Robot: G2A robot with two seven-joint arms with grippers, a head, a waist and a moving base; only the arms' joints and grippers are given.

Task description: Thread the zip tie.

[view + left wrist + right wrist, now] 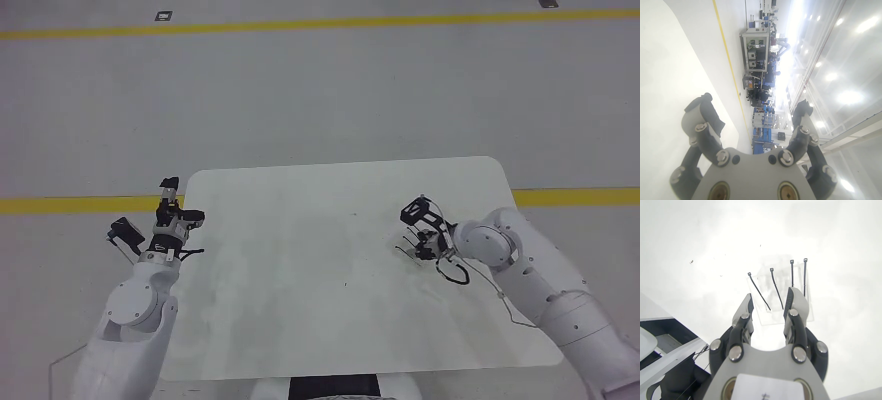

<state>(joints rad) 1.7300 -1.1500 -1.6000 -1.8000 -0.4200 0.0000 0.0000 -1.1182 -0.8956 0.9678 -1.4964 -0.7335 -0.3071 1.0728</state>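
My left arm sits at the 9 o'clock edge of the white table [300,290], elbow low, wrist rolled sideways. The left gripper [753,103] points toward 12 o'clock, its fingers spread wide. Toward 3 o'clock, my right arm angles in over the table. The right gripper [770,293] is also spread and aimed at a clear plastic stand [772,318]. I count four black zip ties [759,291] side by side on the stand, heads away from the gripper. One zip tie passes behind a fingertip.
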